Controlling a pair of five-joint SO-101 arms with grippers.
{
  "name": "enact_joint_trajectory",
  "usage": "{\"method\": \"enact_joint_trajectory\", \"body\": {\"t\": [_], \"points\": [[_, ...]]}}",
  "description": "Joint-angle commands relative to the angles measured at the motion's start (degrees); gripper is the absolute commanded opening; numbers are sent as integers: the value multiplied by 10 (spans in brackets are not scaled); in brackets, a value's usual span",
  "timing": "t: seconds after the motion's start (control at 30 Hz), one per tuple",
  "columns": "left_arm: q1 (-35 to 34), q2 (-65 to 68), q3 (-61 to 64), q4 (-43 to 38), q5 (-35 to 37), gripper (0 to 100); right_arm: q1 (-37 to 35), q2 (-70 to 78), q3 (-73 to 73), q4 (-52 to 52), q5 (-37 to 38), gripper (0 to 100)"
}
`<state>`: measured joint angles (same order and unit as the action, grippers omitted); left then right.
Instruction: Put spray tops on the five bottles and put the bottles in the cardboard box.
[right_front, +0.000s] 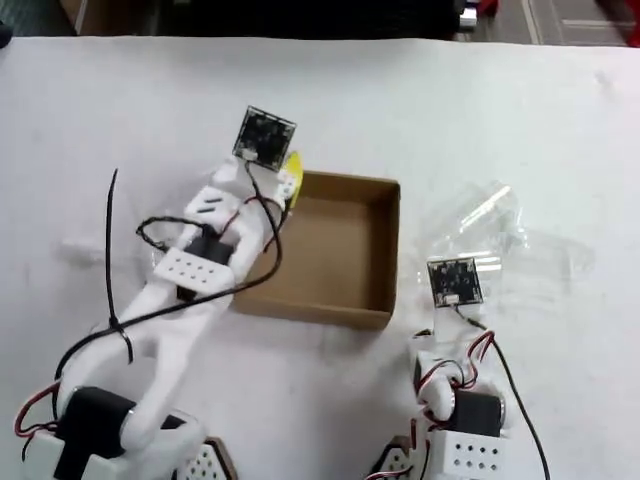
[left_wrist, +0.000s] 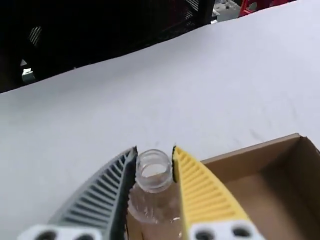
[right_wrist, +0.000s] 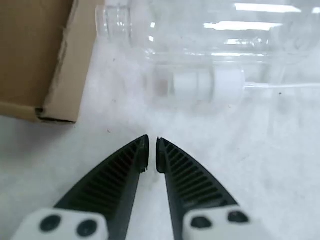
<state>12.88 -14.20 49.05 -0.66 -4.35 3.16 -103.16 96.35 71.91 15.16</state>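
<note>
In the left wrist view my left gripper (left_wrist: 154, 161) is shut on a clear bottle (left_wrist: 153, 192) with no spray top, its open neck pointing up between the grey and yellow fingers. It hangs over the far left corner of the cardboard box (left_wrist: 265, 185). From above, that arm's yellow finger (right_front: 291, 172) sits at the box (right_front: 335, 250) rim. My right gripper (right_wrist: 151, 152) is shut, holding nothing, on the white table just short of a clear bottle (right_wrist: 200, 30) lying on its side and a white spray top (right_wrist: 205, 84) beside it.
Clear bottles and tops (right_front: 485, 225) lie in a loose cluster right of the box. The box corner (right_wrist: 50, 100) stands close to my right gripper. The white table (right_front: 450, 110) stretches open beyond the box; its far edge meets a dark background.
</note>
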Motion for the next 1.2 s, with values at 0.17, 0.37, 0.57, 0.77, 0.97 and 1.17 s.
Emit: {"method": "enact_joint_trajectory", "body": {"t": [0.17, 0.37, 0.57, 0.77, 0.97, 1.17], "points": [[-7, -2, -4, -15, -7, 72, 7, 0, 5, 3, 6, 16], [-6, -4, -5, 23, -6, 131, 7, 0, 5, 3, 6, 16], [-6, -6, -4, 25, -9, 133, 7, 0, 5, 3, 6, 16], [-14, -7, -29, 99, 1, 219, 7, 0, 5, 3, 6, 16], [-42, -7, -108, 217, 97, 258, 7, 0, 5, 3, 6, 16], [-32, -7, -174, 308, 108, 276, 7, 0, 5, 3, 6, 16]]}}
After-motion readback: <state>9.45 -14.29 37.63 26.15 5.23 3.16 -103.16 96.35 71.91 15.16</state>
